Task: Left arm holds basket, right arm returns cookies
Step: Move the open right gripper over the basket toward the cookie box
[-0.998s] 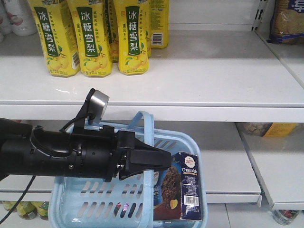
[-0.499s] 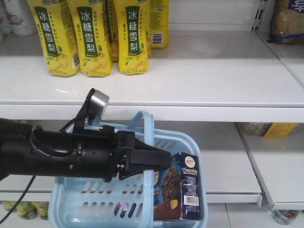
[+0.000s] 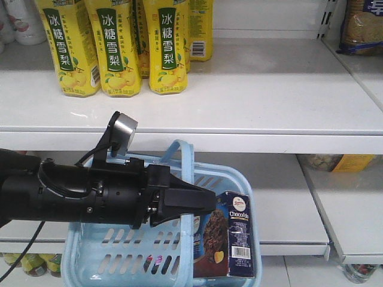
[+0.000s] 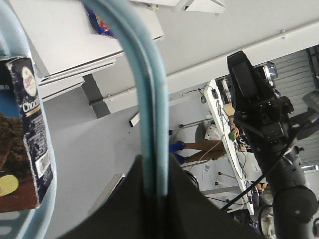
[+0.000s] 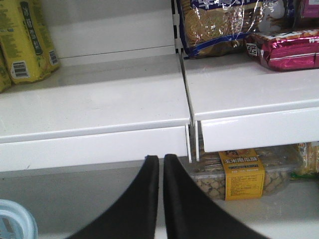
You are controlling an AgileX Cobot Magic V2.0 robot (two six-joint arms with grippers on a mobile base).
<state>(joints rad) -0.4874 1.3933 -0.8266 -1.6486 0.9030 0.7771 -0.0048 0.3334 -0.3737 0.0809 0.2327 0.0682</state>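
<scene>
The left gripper (image 3: 206, 203) is clamped on the basket (image 3: 119, 251). We judge the upright cookies (image 3: 236, 236) lie below-left of the right gripper (image 5: 162, 164), whose jaws are nearly closed and empty.

Bright, even overhead light; white shelves (image 3: 251, 95) nearly blown out with soft glare, dimmer underneath. Front view slightly soft. Left wrist view: basket handle (image 4: 149, 99) and left gripper (image 4: 154, 184) blurred, very close. Right gripper (image 5: 161, 159) dark, unfocused; bags (image 5: 224, 25) glint.
</scene>
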